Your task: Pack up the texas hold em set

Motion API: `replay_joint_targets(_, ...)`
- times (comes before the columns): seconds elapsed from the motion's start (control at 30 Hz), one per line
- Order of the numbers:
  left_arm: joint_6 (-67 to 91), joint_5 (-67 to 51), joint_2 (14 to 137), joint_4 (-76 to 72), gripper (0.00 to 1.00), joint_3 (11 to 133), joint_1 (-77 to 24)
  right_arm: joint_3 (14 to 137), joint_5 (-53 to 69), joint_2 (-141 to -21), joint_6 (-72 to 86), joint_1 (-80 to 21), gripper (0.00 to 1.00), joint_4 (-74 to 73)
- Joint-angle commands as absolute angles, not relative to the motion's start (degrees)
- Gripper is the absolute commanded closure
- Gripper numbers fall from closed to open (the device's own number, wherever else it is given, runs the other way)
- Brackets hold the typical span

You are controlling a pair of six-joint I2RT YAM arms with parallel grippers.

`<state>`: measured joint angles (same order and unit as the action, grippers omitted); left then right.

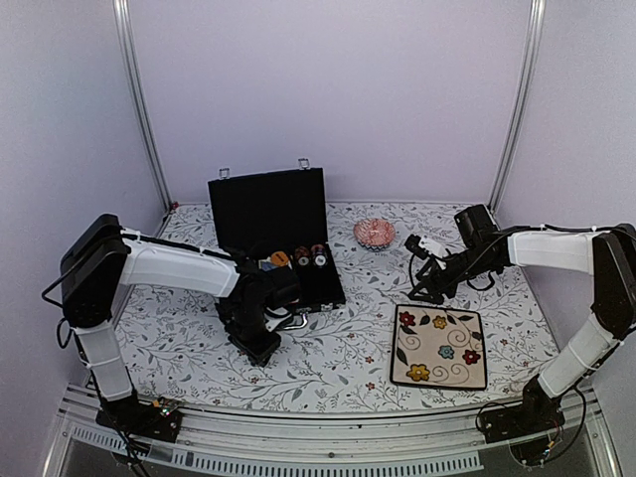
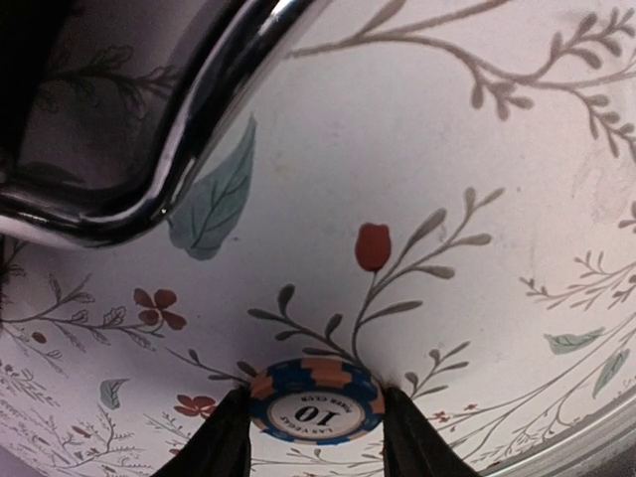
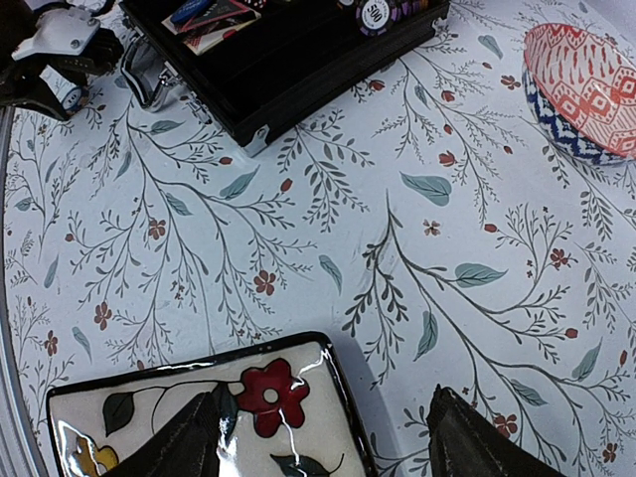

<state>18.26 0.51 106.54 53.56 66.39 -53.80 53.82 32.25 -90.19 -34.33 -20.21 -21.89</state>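
The black case (image 1: 270, 214) stands open at the back of the table, lid up, with several chips (image 1: 308, 258) in its tray. In front of it my left gripper (image 1: 260, 348) is down at the cloth. Its fingers (image 2: 231, 422) touch both edges of a blue and orange poker chip (image 2: 316, 407) marked 10, which lies on the cloth. The case's silver handle (image 2: 199, 109) is just beyond. My right gripper (image 3: 331, 396) hangs open over the plate's corner with nothing between its fingers. From there the case (image 3: 288, 60) shows cards (image 3: 209, 15) and chips (image 3: 378, 12).
A cream square plate (image 1: 439, 346) with flowers lies at the front right, its corner (image 3: 298, 397) under the right gripper. A small pink patterned bowl (image 1: 375, 234) sits at the back, right of the case. A floral cloth (image 1: 328, 348) covers the table.
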Motion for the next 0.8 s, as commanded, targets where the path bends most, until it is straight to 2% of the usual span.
replay_joint_targets(0.0,18.5,2.7,107.5,54.3,0.56,68.5,-54.6,55.2,33.5,-90.5,-34.6,-20.0,0.28,-22.6)
replay_joint_targets(0.23,16.6,9.4,102.3,55.9,0.58,71.9,-53.0,55.1,33.5,-90.5,-34.6,-20.0,0.28,-22.6)
replay_joint_targets(0.47,16.4,13.8,96.2,50.0,0.59,71.6,-45.0,55.3,33.6,-91.0,-34.6,-20.0,0.28,-22.6)
replay_joint_targets(0.77,15.7,15.8,97.8,43.7,0.59,70.6,-35.8,55.1,33.1,-91.1,-34.5,-20.0,0.28,-22.7)
